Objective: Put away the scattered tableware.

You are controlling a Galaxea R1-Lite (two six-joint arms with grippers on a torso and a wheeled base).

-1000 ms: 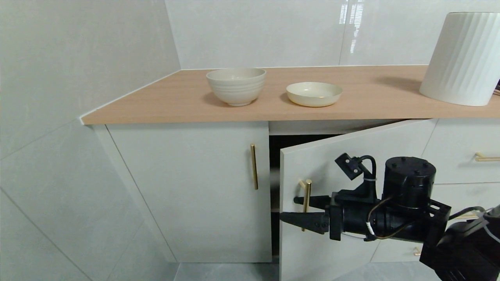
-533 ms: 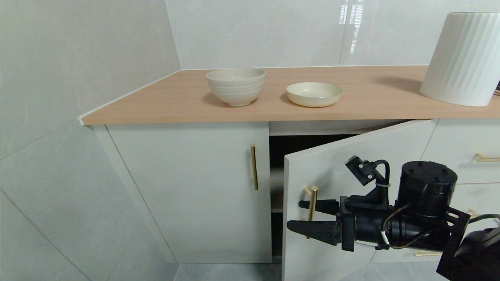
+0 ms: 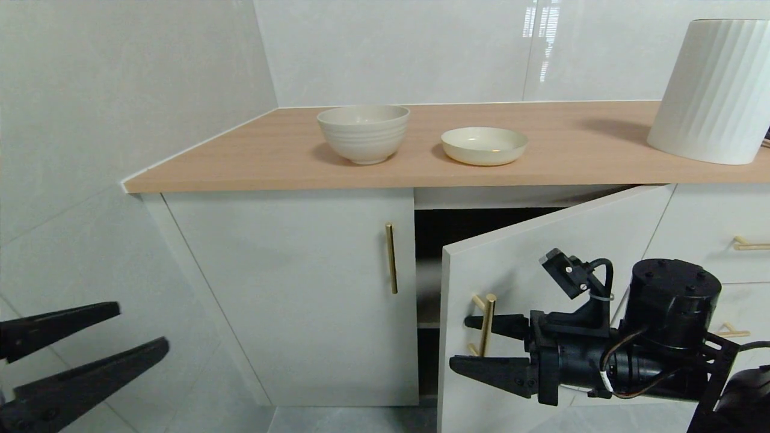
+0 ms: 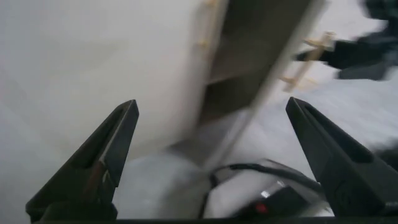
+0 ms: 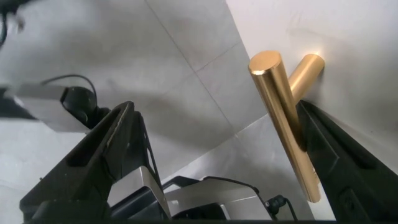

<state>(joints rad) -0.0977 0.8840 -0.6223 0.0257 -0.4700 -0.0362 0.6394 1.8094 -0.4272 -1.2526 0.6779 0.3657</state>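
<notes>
Bowl point(image 3: 363, 132): I see a cream ribbed one standing upright on the counter point(image 3: 271, 162), towards the left corner.
Dish point(image 3: 484, 145): shallow and cream, on the same counter, near the bowl on its right and apart from it.
Right gripper point(image 3: 460, 343): I read it as spread, low in front of the cupboard door point(image 3: 511, 258). One finger sits on each side of the gold handle point(image 3: 486, 325). From the wrist, the handle point(image 5: 283, 118) lies close against one finger point(image 5: 329, 149), with a wide gap to the other.
Cupboard door: ajar, its handle edge swung out from the frame, dark cupboard interior showing in the gap.
Left gripper point(image 3: 141, 326): I read it as spread wide, low on the left before the tiled wall, well apart from the cupboard. Nothing lies between its fingers point(image 4: 102, 155).
Left door point(image 3: 289, 288): shut, with an upright gold bar point(image 3: 391, 257).
White ribbed container point(image 3: 710, 90): on the counter's far right, well apart from the dish.
</notes>
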